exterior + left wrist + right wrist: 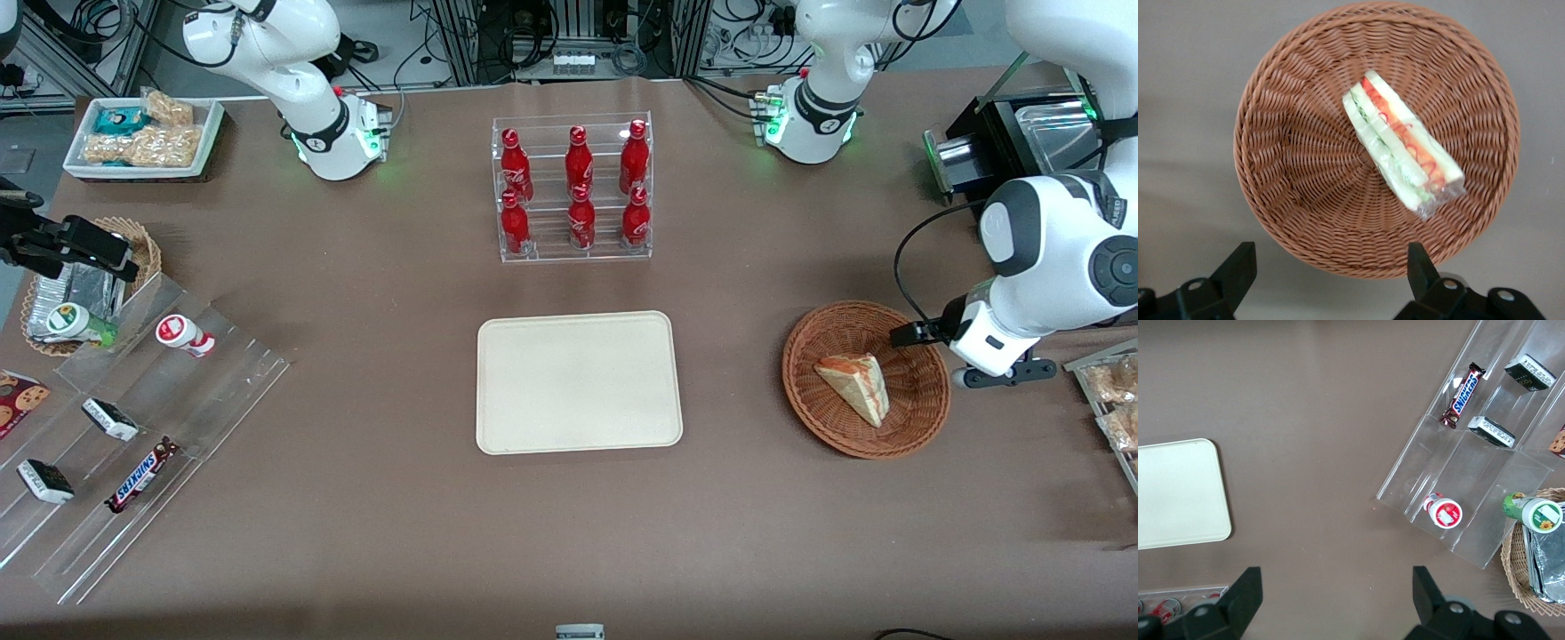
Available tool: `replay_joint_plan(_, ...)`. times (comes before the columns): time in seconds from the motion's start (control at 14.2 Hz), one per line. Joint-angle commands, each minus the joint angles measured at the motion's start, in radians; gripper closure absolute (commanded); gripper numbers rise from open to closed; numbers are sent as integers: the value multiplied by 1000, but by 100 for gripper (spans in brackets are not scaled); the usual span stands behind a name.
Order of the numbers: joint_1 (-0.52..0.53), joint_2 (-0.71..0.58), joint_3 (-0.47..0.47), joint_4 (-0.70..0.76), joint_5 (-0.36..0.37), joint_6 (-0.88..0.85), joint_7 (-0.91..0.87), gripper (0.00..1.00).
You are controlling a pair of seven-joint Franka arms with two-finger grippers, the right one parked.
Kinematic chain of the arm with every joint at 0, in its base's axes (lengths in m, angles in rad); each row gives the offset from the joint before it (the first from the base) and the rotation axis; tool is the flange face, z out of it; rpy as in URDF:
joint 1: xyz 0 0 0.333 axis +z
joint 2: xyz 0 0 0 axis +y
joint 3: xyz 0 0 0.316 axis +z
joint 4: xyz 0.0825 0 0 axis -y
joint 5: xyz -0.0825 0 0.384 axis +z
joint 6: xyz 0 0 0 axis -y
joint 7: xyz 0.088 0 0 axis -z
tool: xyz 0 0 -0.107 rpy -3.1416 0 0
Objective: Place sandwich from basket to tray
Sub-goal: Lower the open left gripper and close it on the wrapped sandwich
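The working arm's gripper hangs above the basket, its two black fingers spread wide and holding nothing, poised over the rim nearest the arm rather than over the load. The sandwich lies inside the basket, near the centre of the weave, a wrapped wedge with its red-orange filling edge turned up. From the front, the basket sits toward the working arm's end of the table, well apart from the bare tray, with brown tabletop between them.

The risks, judged from here: the gripper is not yet centred over the sandwich, so a straight descent could land a finger on the wicker rim and tip or shove the light basket. The clear wrap looks slippery and loose at its crimped end; pinching only that film could let the wedge slide out during the carry toward the tray.
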Motion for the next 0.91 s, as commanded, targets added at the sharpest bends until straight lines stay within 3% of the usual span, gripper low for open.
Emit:
replay_joint_plan(0.0, -43, 11, -5, -4, -6, 80, -276, 0)
replay_joint_plan(0.28, -99, 68, -5, -6, 0, 170, -604, 0)
replay_joint_plan(0.84, -99, 153, -5, -15, -13, 254, -627, 0)
